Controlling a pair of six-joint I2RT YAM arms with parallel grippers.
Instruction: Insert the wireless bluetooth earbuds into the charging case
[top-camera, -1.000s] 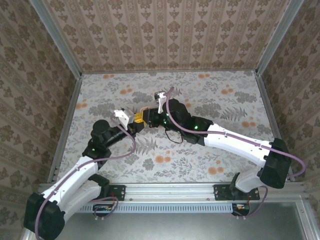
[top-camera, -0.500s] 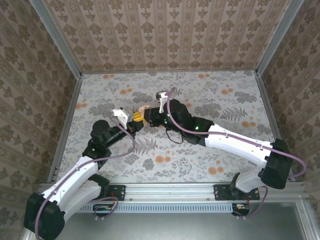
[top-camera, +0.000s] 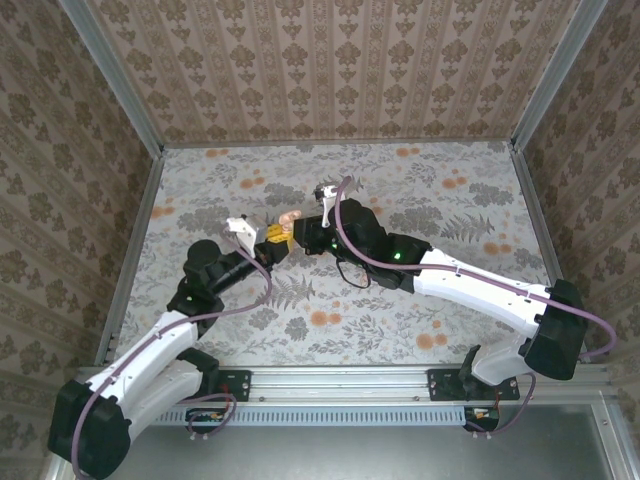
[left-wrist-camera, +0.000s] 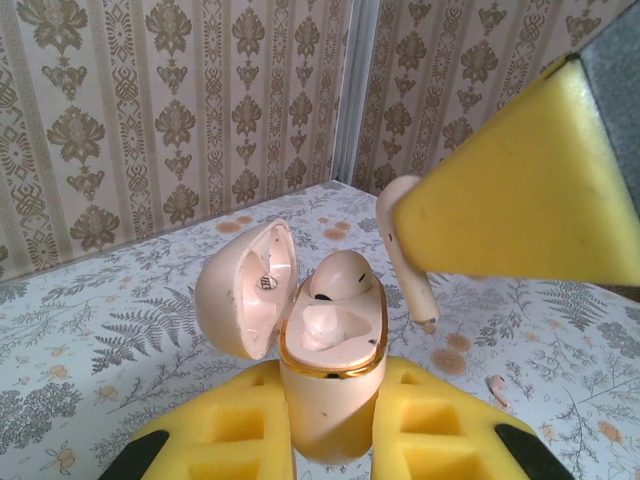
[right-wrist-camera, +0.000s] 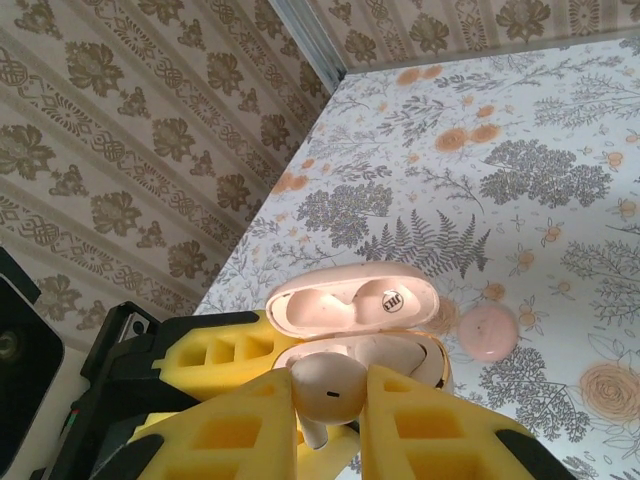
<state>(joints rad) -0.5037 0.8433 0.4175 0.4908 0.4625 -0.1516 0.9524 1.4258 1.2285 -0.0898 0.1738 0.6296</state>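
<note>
Left wrist view: open charging case clamped in left gripper, one earbud seated, second earbud pinched in right gripper near its rim, next likely needing lowering into empty socket.

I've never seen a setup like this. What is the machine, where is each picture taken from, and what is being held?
Two robot arms stand on a floral-patterned table. The wide picture looks down from above and behind them; the other two come from cameras on each wrist. The left gripper clamps an open charging case between yellow pads. The right gripper pinches one earbud close to the case's opening. A second earbud appears seated inside.
</note>
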